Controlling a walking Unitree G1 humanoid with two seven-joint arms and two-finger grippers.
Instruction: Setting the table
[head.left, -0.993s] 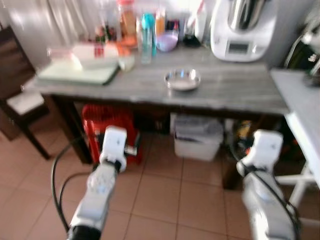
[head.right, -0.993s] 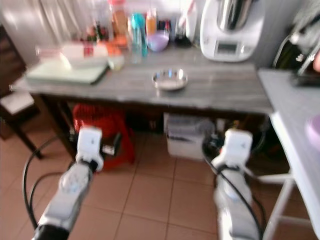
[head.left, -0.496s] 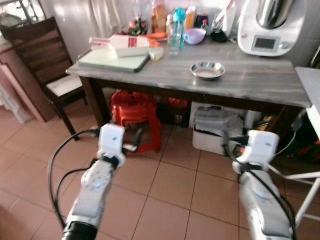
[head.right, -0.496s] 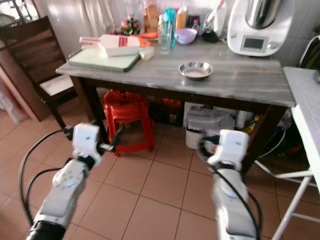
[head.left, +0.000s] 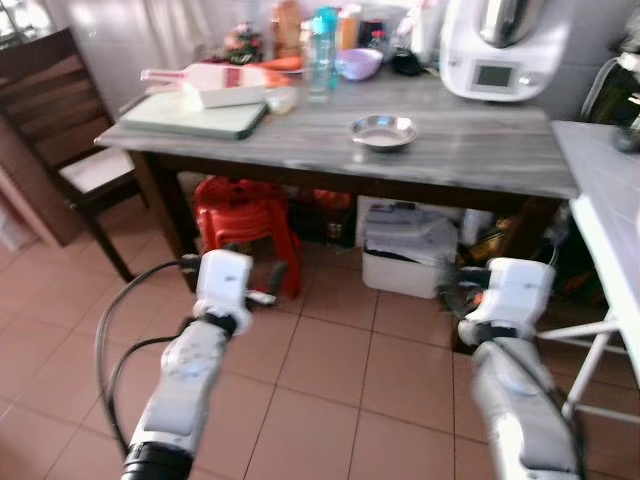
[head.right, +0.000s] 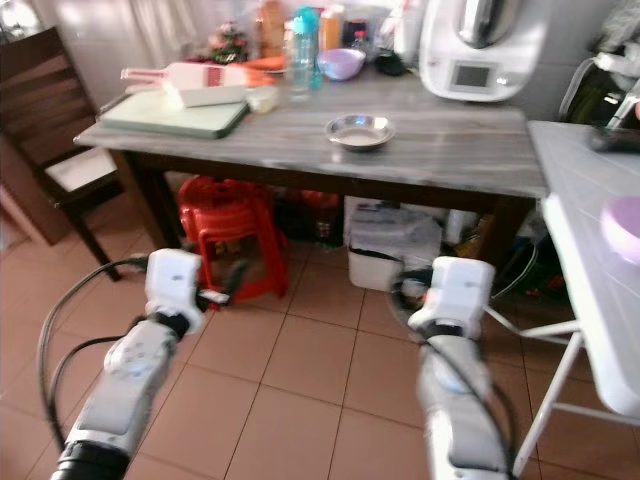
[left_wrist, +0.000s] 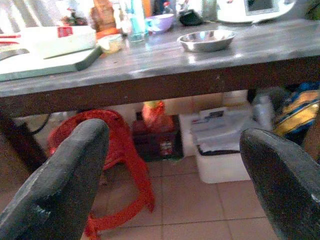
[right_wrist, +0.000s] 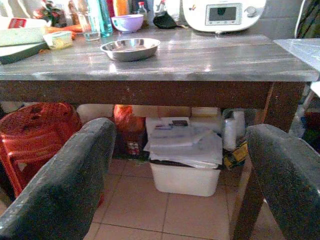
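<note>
Grey wood-grain desk (head.left: 480, 155) with dark legs is the landmark; the robot stands back from it on the terracotta tile floor (head.left: 330, 400), both grippers held in front, a little above desk height.

On the desk: white kitchen machine with steel jug (head.left: 497, 50) at the far right corner; pale green cutting board (head.left: 190, 113) at the left end with a white carton (head.left: 225, 85) lying on it; round shallow steel bowl (head.left: 383, 131) near the middle of the desk, standing alone toward the front edge; lilac bowl (head.left: 358, 63) and teal bottle (head.left: 322, 45) among the clutter at the back. Under the desk: red plastic stool (head.left: 243, 215) and white storage bin (head.left: 413, 250). Dark wooden chair (head.left: 60, 130) left of the desk.

Left tool (left_wrist: 170, 165) has its fingers spread wide and empty, pointing level toward the desk, just above the height of its top. Right tool (right_wrist: 182, 165) is likewise spread and empty.

Progress, my read: barely begun. Nothing is carried and no place setting is laid out. Approach, pick-up and placing are all left; the steel bowl looks like the likeliest item.
</note>
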